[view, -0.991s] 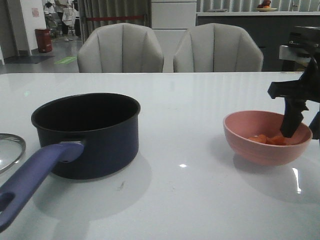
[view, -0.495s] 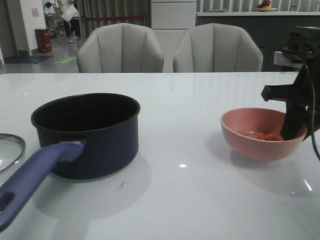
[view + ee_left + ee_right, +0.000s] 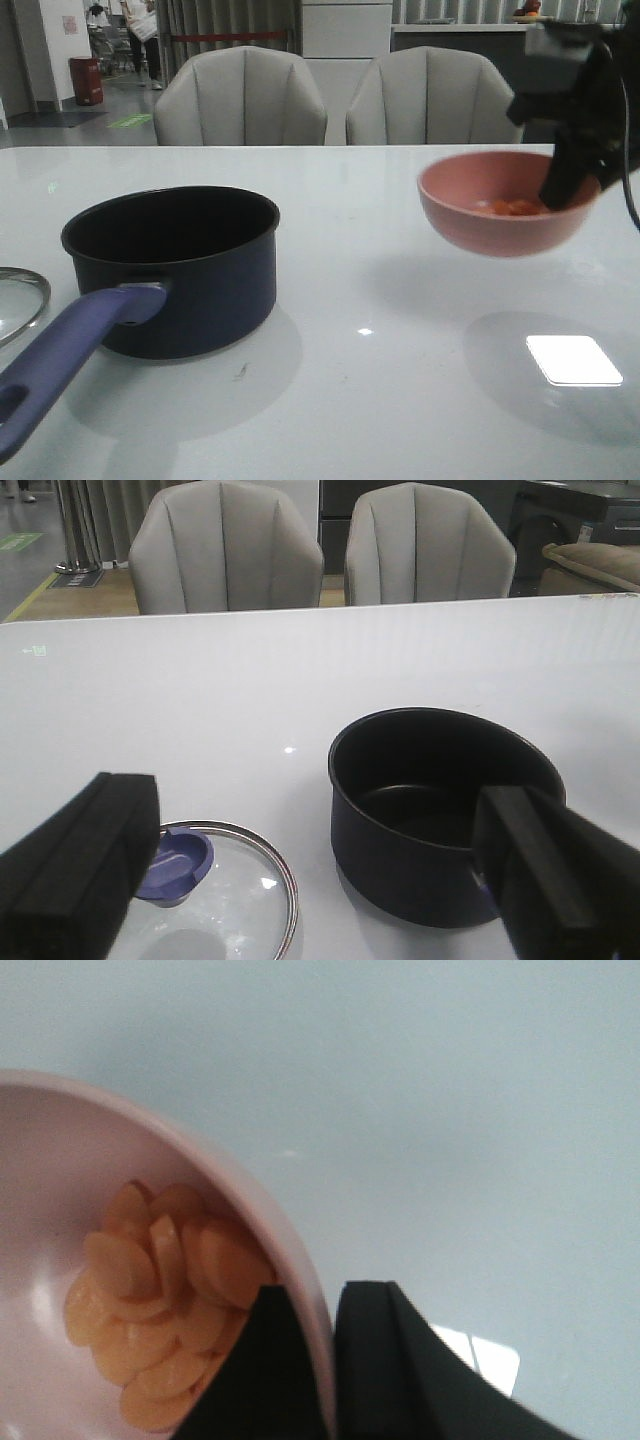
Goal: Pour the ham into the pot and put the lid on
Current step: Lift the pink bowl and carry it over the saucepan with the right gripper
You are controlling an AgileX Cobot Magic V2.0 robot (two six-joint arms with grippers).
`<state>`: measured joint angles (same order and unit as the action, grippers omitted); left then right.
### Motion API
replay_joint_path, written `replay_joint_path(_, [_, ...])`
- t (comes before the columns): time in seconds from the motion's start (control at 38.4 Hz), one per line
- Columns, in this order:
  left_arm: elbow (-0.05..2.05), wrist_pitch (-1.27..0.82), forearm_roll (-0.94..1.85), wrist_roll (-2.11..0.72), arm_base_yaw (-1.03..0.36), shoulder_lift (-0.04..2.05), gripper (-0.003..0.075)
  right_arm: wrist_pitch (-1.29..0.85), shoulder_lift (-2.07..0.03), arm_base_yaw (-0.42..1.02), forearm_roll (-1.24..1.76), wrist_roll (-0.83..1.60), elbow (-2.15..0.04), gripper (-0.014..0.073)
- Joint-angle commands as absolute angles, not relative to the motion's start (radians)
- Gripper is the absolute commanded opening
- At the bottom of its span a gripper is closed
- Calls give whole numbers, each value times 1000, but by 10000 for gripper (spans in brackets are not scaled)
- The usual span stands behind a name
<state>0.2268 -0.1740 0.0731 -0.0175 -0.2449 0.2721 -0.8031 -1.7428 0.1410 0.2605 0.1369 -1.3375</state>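
The dark navy pot [image 3: 175, 265] stands at the left of the table, its purple-blue handle [image 3: 60, 360] pointing to the front; it also shows in the left wrist view [image 3: 440, 810], inside empty. The glass lid [image 3: 18, 300] lies left of it, blue knob up [image 3: 175, 865]. My right gripper [image 3: 565, 185] is shut on the rim of the pink bowl [image 3: 500, 205] and holds it in the air to the right of the pot. Orange-pink ham pieces [image 3: 165, 1300] lie in the bowl [image 3: 60, 1160]; its rim sits between my right gripper's [image 3: 328, 1325] fingers. My left gripper [image 3: 320, 880] is open, hovering near the lid and pot.
Two grey chairs [image 3: 240, 100] stand behind the white table's [image 3: 380, 400] far edge. A bright light patch [image 3: 572, 360] reflects on the table below the bowl.
My right gripper has lifted the pink bowl off the table and carried it up and a little to the left. The pot, the lid and the left arm have not moved.
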Motion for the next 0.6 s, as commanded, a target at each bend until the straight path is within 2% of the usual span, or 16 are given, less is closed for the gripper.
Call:
replay_joint_path(0.0, [263,-97,73,-20,-253,280,669,-796,-1658,204,260,152,-1426,139])
replay_joint_path(0.39, [263,-89,74,-20,-253,280,669,-691,-1704,503,188,91,-1614,139])
replay_joint_path(0.57, [263,-89,74,-20,-253,280,669,-482,-1738,585,154,89,-1622,139])
